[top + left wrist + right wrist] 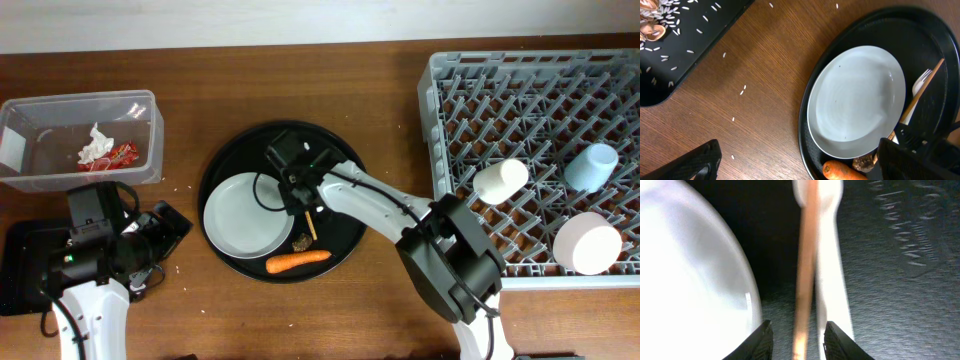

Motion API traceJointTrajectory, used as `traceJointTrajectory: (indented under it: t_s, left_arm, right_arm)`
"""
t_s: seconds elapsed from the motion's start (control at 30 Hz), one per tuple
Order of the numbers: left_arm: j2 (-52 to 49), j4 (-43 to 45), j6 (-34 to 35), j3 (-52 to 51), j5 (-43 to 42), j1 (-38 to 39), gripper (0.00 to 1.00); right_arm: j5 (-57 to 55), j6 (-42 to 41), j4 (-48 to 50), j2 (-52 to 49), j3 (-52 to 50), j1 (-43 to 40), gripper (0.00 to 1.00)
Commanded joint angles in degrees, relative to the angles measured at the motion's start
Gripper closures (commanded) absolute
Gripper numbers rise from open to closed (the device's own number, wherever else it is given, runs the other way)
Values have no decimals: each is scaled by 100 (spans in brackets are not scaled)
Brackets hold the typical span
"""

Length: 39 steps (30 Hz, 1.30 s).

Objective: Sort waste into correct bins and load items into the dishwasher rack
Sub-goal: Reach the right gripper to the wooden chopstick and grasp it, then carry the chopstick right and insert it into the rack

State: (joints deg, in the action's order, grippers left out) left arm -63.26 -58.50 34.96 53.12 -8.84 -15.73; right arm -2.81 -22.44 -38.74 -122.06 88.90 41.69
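Note:
A round white plate [240, 215] lies on the round black tray [250, 150]. Beside it lie a thin wooden stick [309, 222], a white fork [920, 82], a brown scrap [302, 241] and an orange carrot [298, 261]. My right gripper [303, 200] is low over the tray. In the right wrist view its open jaws [799, 342] straddle the stick [806, 255] and fork handle [830, 280], with the plate [685, 280] to the left. My left gripper [800, 170] is open and empty above the table, left of the plate [855, 100] and carrot [840, 171].
The clear tub [60, 105] holds white tissue [96, 145] and a red wrapper [122, 153]. The shallow black tray [690, 50] holds rice grains and brown scraps [652, 32]. The grey rack [500, 100] holds a small white cup [500, 180], a blue cup [592, 166] and a white bowl [587, 243].

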Motion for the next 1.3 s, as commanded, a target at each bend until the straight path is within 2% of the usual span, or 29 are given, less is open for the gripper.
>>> traceJointTrajectory:
  t_s: [0.0, 0.47, 0.57, 0.97, 1.0, 1.07, 1.27]
  left_arm:
    - [24, 9, 33, 7, -37, -26, 1]
    - [24, 9, 33, 7, -37, -26, 1]
    - [24, 11, 33, 7, -35, -26, 1]
    - [24, 9, 33, 7, -35, -26, 1]
    - [24, 9, 33, 7, -37, -26, 1]
    - [24, 9, 33, 7, -37, -26, 1]
    - [24, 9, 33, 7, -37, -26, 1]
  right_arm:
    - [-111, -61, 63, -31, -52, 192, 64]
    - [-317, -61, 107, -219, -52, 179, 65]
    - [-352, -61, 107, -219, -61, 179, 71]
    - [-817, -210, 92, -452, -63, 181, 77]
    - [-817, -210, 98, -452, -63, 181, 79]
    - [-796, -210, 98, -452, -46, 181, 90]
    - [-625, -210, -238, -439, 295, 179, 96]
